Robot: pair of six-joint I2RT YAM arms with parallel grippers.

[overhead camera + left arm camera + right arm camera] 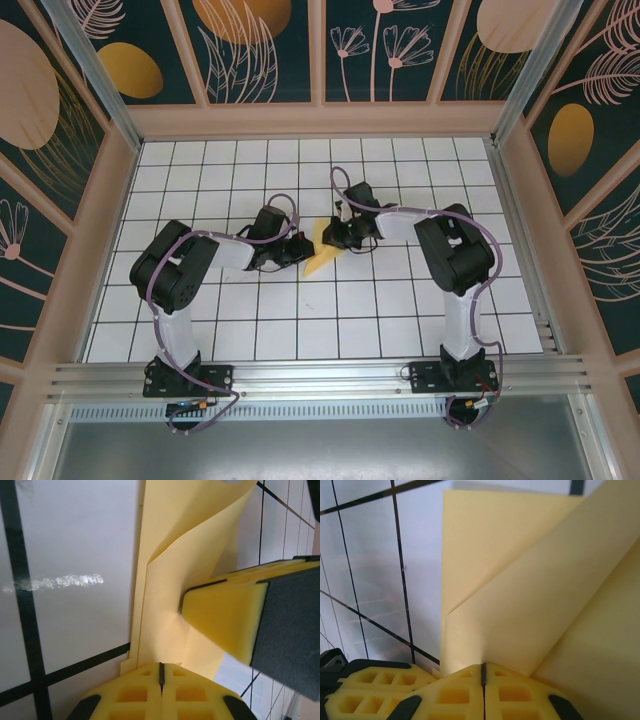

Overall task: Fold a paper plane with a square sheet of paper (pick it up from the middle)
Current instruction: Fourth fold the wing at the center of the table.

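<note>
Arm bases: the left base (pixel 185 378) and right base (pixel 450 375) stand on the rail at the near edge, well apart.
Table: a white table (pixel 400 330) with a black grid; both arms reach in towards its middle.
Left gripper: the left gripper (pixel 297 249) is at the yellow paper's left edge. In its wrist view (pixel 161 680) the foam pads are pressed together with only a seam between them. The tips meet the sheet, but I cannot tell whether it is pinched.
Yellow paper: the yellow paper (pixel 322 262) lies mid-table between the two grippers and is partly folded. One flap overlaps the layer beneath (pixel 170 555) along a diagonal crease (pixel 520 580).
Right gripper: the right gripper (pixel 336 236) is at the paper's far right. Its pads are clenched together (pixel 482 680) at the crease. One pad (pixel 225 625) rests on the sheet, near the left gripper's tips.
Far wall: dark floral panels (pixel 320 50).
</note>
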